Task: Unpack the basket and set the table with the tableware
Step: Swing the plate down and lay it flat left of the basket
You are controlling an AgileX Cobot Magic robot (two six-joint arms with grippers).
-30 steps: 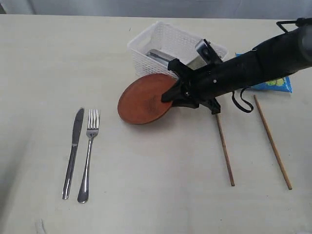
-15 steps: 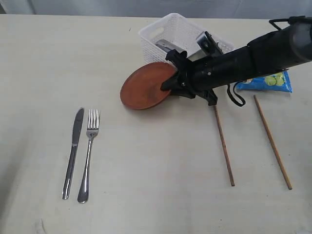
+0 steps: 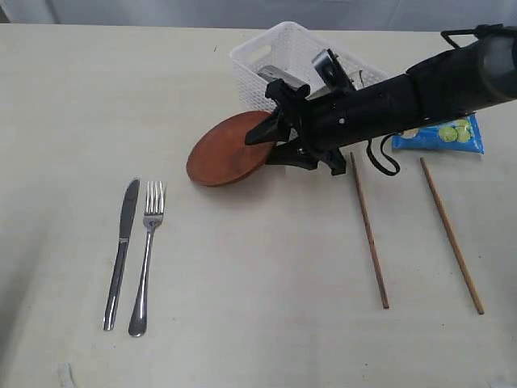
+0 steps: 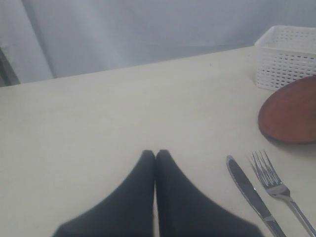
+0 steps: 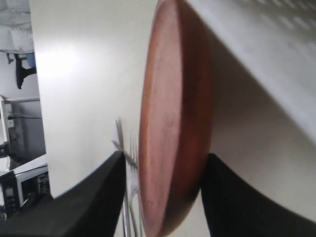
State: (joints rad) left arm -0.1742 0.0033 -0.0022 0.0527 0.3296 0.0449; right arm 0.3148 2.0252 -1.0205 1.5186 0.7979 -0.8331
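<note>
R fingers (image 5: 94, 202) are spread apart, one each side of the plate (image 3: 220, 155) rim. I see a slim gap on one side, so not clamped. The plate's L edge is on the table (image 3: 258, 339) and its R rim sits just in front of the basket (image 3: 279, 58), which stands at the far edge. L fingers (image 4: 143, 182) are pressed together w/ nothing between, well above the table. Knife (image 3: 121, 250) & fork (image 3: 147, 250) lie side by side, front L. Two chopsticks (image 3: 369, 234) lie apart on the R. The blue bag (image 3: 444, 136) is behind them.
</note>
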